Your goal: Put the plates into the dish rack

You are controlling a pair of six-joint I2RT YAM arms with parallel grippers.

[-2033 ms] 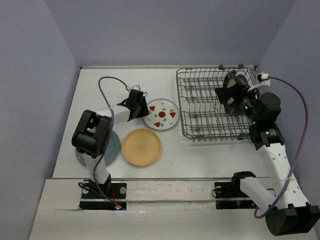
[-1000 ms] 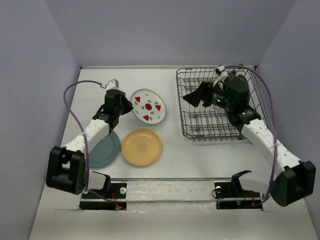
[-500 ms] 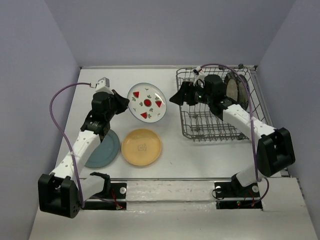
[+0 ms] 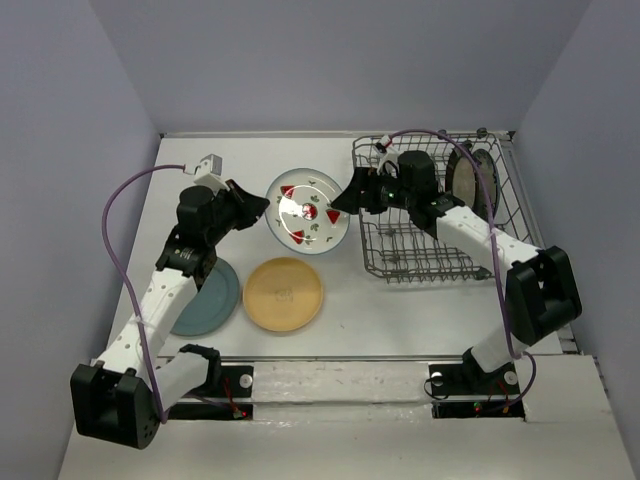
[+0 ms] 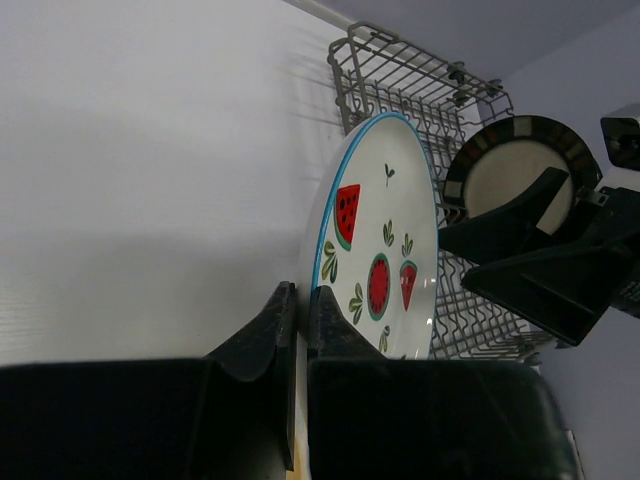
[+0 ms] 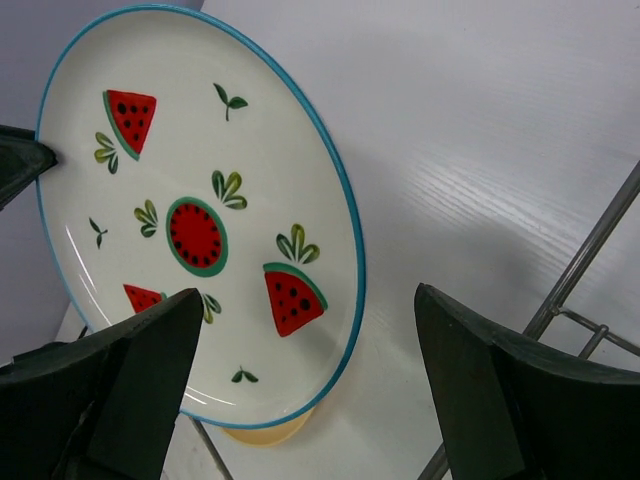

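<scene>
yellow plate beside teal plate

— Where do the cameras sit?
— One is high over the near edge, looking down on the whole table. The wrist ones sit close: left faces right, right faces left, and all three share the watermelon plate.

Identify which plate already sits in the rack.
The dark-rimmed cream plate, upright in the dish rack; the watermelon plate is held aloft, yellow plate and teal plate lie outside.
</scene>
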